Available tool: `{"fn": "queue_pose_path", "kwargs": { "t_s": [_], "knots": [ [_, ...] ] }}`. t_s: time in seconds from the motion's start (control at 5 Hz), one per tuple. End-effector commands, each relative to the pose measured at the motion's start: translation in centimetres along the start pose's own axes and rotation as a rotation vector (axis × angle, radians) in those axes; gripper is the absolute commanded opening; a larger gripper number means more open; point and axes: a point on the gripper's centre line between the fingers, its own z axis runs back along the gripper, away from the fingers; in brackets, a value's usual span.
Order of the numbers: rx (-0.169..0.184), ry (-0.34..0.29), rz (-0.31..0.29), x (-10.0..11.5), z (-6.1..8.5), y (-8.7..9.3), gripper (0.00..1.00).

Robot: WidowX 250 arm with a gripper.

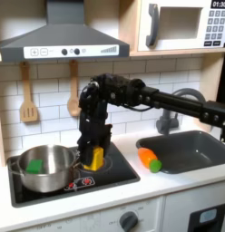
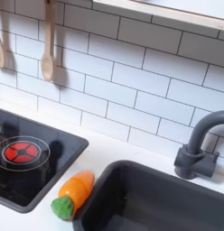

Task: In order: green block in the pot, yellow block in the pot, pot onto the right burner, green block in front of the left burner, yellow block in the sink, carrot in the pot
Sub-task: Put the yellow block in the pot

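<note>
In the first exterior view the steel pot (image 1: pixel 46 169) sits on the left side of the black stovetop (image 1: pixel 119 172). The green block (image 1: pixel 34 166) lies inside it. My gripper (image 1: pixel 92 156) hangs just right of the pot's rim, shut on the yellow block (image 1: pixel 94 164), which is held slightly above the stovetop. The carrot (image 1: pixel 150 159) rests on the white counter between stovetop and sink (image 1: pixel 198 159). In the second exterior view the carrot (image 2: pixel 74 193) lies by the sink's (image 2: pixel 114 185) near-left corner, with a red burner (image 2: pixel 21 151) to its left.
A wooden spatula (image 1: pixel 28 95) and spoon (image 1: pixel 74 91) hang on the tiled wall behind the stove. The grey faucet (image 1: pixel 182 100) stands behind the sink, also seen in the second exterior view as a faucet (image 2: pixel 200 144). The range hood (image 1: pixel 64 41) overhangs the stove.
</note>
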Motion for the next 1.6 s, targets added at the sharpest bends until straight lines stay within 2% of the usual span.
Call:
{"fn": "queue_pose_path", "kwargs": {
  "t_s": [0.0, 0.4, 0.8, 1.4],
  "knots": [
    [-0.011, -0.045, 0.009, 2.1, 1.0, 0.1, 0.00],
    [-0.009, -0.072, 0.023, 3.8, 1.5, 0.6, 0.00],
    [0.015, -0.113, 0.049, 5.2, 1.6, 1.8, 0.00],
    [0.043, -0.136, 0.077, 6.1, 1.1, 3.1, 0.00]
  ]
}}
